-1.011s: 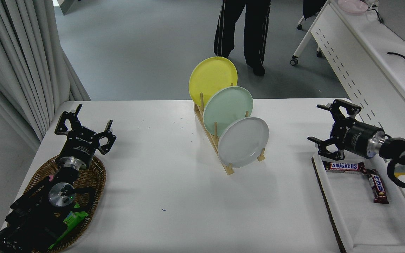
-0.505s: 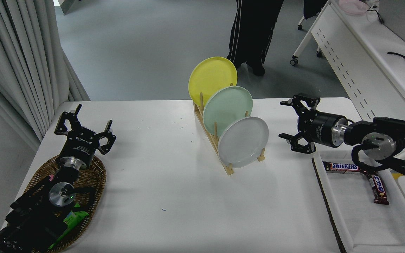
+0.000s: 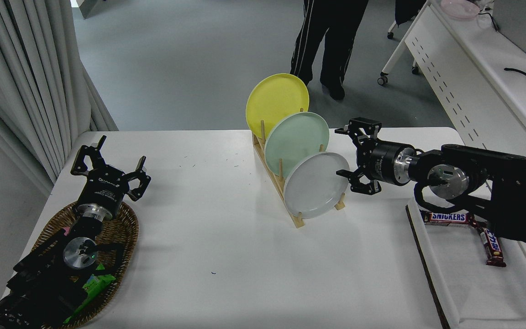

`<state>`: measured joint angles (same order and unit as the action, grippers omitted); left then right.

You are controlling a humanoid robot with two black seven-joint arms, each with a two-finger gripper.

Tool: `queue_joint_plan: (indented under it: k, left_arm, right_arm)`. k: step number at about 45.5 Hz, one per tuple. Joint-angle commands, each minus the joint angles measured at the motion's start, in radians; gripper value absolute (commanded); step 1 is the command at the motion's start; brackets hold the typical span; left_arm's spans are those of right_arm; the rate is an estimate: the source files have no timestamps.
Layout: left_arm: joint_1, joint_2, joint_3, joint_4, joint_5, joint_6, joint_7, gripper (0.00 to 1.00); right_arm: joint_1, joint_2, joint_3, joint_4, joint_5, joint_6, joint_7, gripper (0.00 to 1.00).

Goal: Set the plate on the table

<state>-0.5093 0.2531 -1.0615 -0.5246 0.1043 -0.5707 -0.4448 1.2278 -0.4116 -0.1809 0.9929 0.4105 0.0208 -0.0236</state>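
The light grey plate (image 3: pixel 315 185) stands on edge in the front slot of a wooden rack (image 3: pixel 276 176) on the white table (image 3: pixel 226 256). A mint green plate (image 3: pixel 296 139) and a yellow plate (image 3: pixel 276 103) stand behind it. My right gripper (image 3: pixel 343 153) is open, just right of the grey plate's upper right rim, its fingers spread one above the other, not touching the plate. My left gripper (image 3: pixel 107 162) is open and parked at the lower left above a wicker basket (image 3: pixel 117 237).
A white tray (image 3: pixel 468 283) at the right holds two Snickers bars (image 3: pixel 443 217). A person's legs (image 3: pixel 324 43) stand beyond the table's far edge. A long white desk (image 3: pixel 482 68) runs along the upper right. Curtains hang at the left.
My right arm has swung left from over the tray's far end to the grey plate's right rim, gripper still open. The person shifted at the far side. The left arm has not moved.
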Motion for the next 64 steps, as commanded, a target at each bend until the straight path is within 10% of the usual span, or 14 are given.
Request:
queue_joint_plan:
  k: [1, 19, 41, 64]
  left_arm:
    - [0.0, 0.0, 0.0, 0.0, 0.0, 0.0, 0.0, 1.0]
    - [0.0, 0.0, 0.0, 0.0, 0.0, 0.0, 0.0, 1.0]
    - [0.0, 0.0, 0.0, 0.0, 0.0, 0.0, 0.0, 1.0]
    - [0.0, 0.0, 0.0, 0.0, 0.0, 0.0, 0.0, 1.0]
  right_arm:
    - [-0.004, 0.04, 0.02, -0.022, 0.039, -0.032, -0.039, 1.0]
    - [-0.008, 0.086, 0.049, -0.094, 0.039, -0.07, -0.042, 1.0]
    - [-0.01, 0.086, 0.071, -0.099, 0.025, -0.059, -0.042, 0.56]
    - [-0.017, 0.086, 0.069, -0.1, 0.024, -0.067, -0.042, 0.44]
